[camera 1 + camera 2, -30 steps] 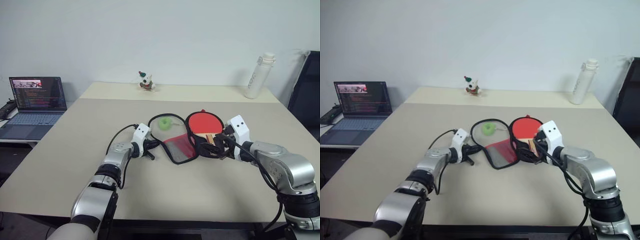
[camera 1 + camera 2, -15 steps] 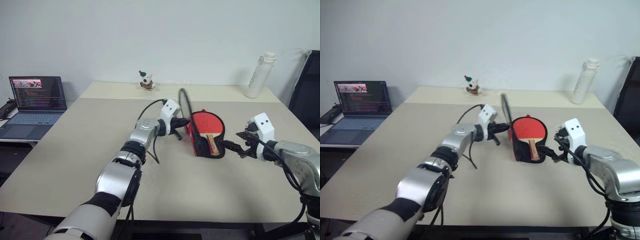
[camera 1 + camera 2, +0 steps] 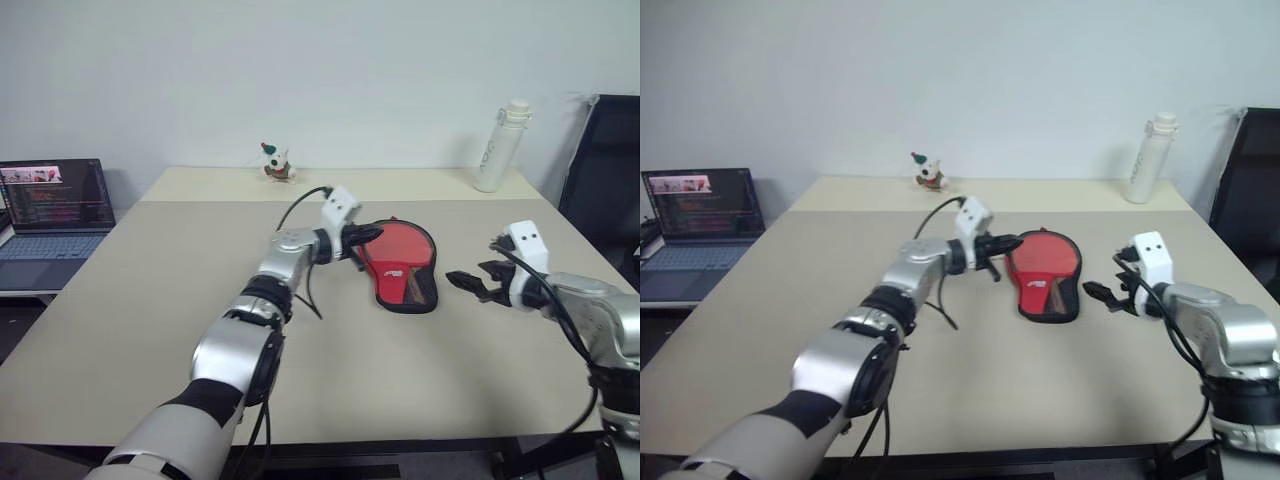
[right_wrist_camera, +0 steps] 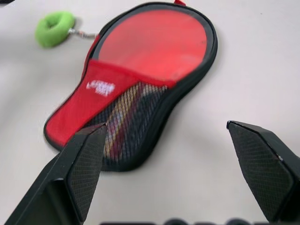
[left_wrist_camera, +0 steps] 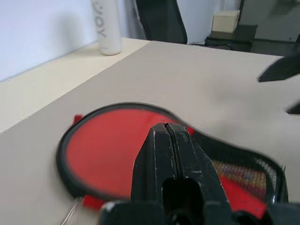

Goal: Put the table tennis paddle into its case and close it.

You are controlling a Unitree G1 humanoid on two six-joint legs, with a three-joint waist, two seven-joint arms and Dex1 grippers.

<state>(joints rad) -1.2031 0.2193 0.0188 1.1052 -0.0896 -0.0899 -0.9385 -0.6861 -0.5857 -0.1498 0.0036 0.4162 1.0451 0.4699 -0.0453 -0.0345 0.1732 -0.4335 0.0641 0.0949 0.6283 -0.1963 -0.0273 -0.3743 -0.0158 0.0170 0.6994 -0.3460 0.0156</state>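
In the middle of the surface (image 3: 150, 300) the case (image 3: 398, 265) is lying folded over, paddle presumably inside, the pinched-shut left claw (image 3: 366, 236) hovering at its edge, the right claw (image 3: 470, 284) gaping beside; unzipped, the flap is risking springing open.

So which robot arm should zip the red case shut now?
Probably the left. Its shut left pincer is right at the edge of the case, near the green pull. The right pincer is open and off to the case's side, apart from it, maybe handy to steady it.
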